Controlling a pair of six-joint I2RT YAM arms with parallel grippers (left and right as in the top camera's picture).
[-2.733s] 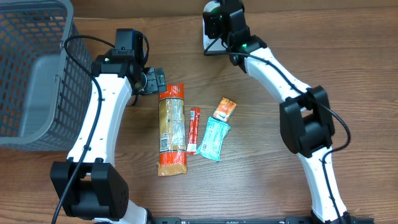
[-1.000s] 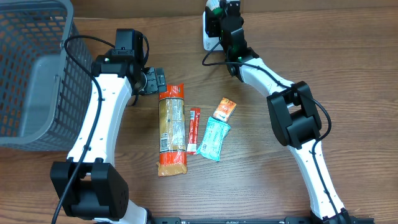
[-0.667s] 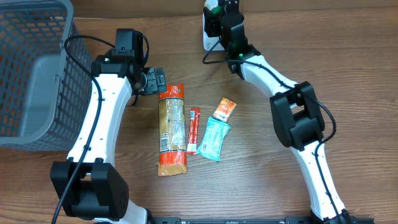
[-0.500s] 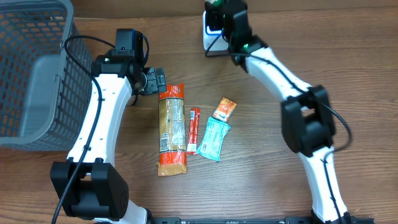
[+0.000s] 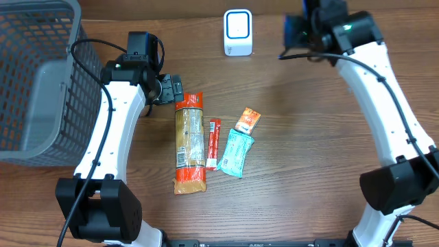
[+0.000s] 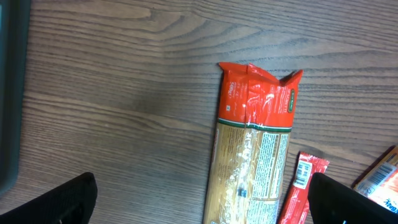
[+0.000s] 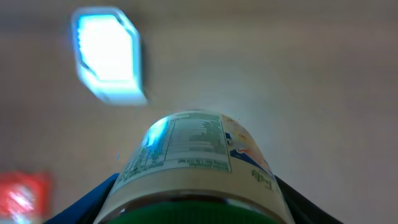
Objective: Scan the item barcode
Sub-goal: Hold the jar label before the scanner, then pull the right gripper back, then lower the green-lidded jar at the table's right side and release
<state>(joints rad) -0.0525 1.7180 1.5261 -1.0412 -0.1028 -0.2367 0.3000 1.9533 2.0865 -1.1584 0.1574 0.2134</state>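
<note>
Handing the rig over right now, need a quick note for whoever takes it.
Left gripper: open, empty, by the pasta pack's top end.
Right gripper: shut on the green-lidded jar, off to the right of the scanner.
On the table: pasta pack, red stick, orange packet, teal packet.
Done: jar picked up. Left: confirm its scan, then scan the four on the table.
</note>
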